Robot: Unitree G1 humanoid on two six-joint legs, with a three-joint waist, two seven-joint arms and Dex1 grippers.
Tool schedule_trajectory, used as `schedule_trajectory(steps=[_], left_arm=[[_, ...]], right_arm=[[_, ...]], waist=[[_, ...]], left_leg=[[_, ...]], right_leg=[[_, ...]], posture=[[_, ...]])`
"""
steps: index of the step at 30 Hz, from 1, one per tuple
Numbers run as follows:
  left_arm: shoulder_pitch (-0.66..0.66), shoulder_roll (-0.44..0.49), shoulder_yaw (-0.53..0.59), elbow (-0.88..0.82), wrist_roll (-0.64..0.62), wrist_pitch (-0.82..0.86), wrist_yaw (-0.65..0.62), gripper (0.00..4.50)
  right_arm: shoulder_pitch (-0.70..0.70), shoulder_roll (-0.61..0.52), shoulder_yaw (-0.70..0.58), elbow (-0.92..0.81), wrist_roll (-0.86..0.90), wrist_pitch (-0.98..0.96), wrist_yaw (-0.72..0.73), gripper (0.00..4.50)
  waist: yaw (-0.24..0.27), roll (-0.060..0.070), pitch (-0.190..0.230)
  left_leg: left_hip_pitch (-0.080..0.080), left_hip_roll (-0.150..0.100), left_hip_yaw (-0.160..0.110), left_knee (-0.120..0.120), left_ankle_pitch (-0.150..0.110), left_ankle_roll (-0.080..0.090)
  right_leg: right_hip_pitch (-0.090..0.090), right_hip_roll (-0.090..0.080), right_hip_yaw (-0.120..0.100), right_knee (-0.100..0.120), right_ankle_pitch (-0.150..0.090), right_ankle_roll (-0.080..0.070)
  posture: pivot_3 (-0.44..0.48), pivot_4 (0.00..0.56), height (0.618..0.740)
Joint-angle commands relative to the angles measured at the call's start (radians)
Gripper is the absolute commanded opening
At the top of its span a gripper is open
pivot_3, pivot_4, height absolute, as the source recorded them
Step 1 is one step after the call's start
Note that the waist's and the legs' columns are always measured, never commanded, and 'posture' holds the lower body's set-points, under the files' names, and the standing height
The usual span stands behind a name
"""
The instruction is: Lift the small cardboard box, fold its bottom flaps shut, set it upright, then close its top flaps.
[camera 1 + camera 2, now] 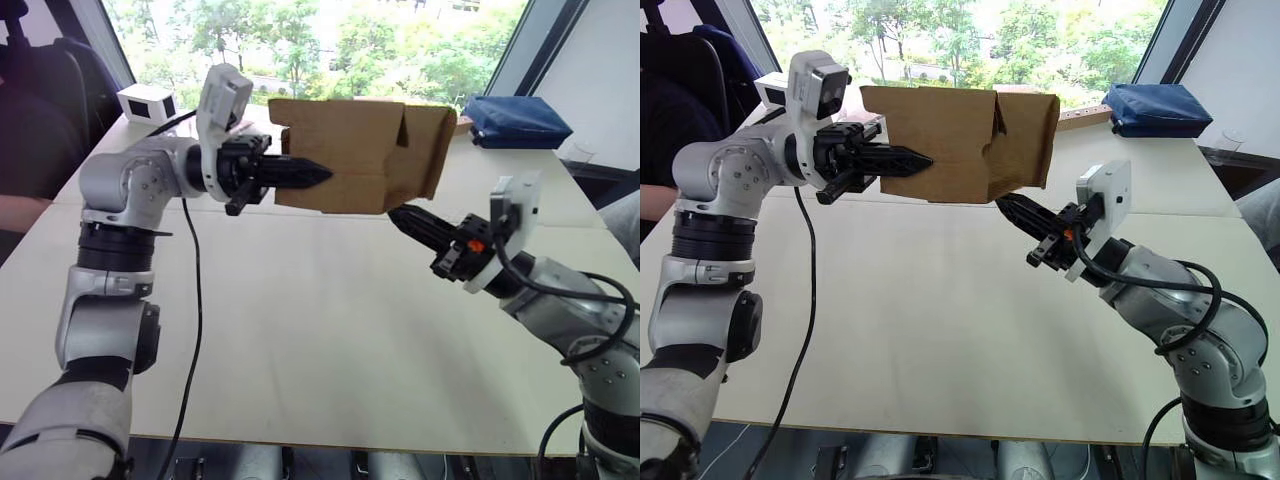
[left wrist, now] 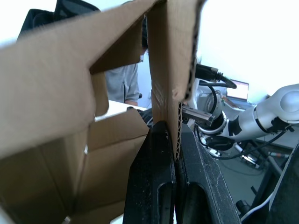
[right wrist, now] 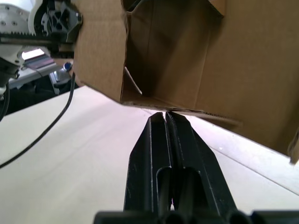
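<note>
The small cardboard box [image 1: 350,150] hangs in the air above the far middle of the table, plain brown and wider than tall. My left gripper [image 1: 318,174] is shut on its near wall; the left wrist view shows the corrugated panel [image 2: 170,93] pinched between both fingers. A loose flap [image 1: 436,150] hangs down on the box's right side, and its open underside [image 3: 154,51] shows in the right wrist view. My right gripper [image 1: 397,214] is shut and empty, its tip just under the box's lower right edge.
The pale table [image 1: 320,330] stretches below. A small white box with a black window [image 1: 148,103] sits at the far left. A blue bag [image 1: 518,122] lies at the far right. A black cable [image 1: 192,300] hangs from my left arm. A person sits at the far left.
</note>
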Motion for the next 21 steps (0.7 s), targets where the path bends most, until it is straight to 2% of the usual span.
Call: schedule_trajectory(steps=[1,15,21], left_arm=[[0.006,0.000,0.008,-0.013,-0.003,-0.016,0.000,0.00],[0.017,-0.010,0.005,-0.028,-0.012,-0.015,0.004,0.00],[0.006,0.000,0.014,-0.003,0.003,-0.036,0.010,0.00]], right_arm=[[-0.046,0.016,-0.006,-0.027,0.030,-0.004,-0.014,0.04],[-0.083,0.047,0.052,-0.016,0.043,0.011,0.013,0.04],[-0.010,-0.020,-0.062,-0.027,0.126,0.031,0.051,0.04]], waist=[[0.000,0.000,0.000],[0.000,0.000,0.000],[0.002,0.000,0.000]], left_leg=[[0.000,0.000,0.000,0.000,0.000,0.000],[0.000,0.000,0.000,0.000,0.000,0.000],[0.000,0.000,0.000,0.000,0.000,0.000]], right_leg=[[0.000,0.000,0.000,0.000,0.000,0.000],[0.000,0.000,0.000,0.000,0.000,0.000],[0.000,0.000,0.000,0.000,0.000,0.000]], posture=[[0.000,0.150,0.740],[0.000,0.150,0.740],[0.000,0.150,0.740]])
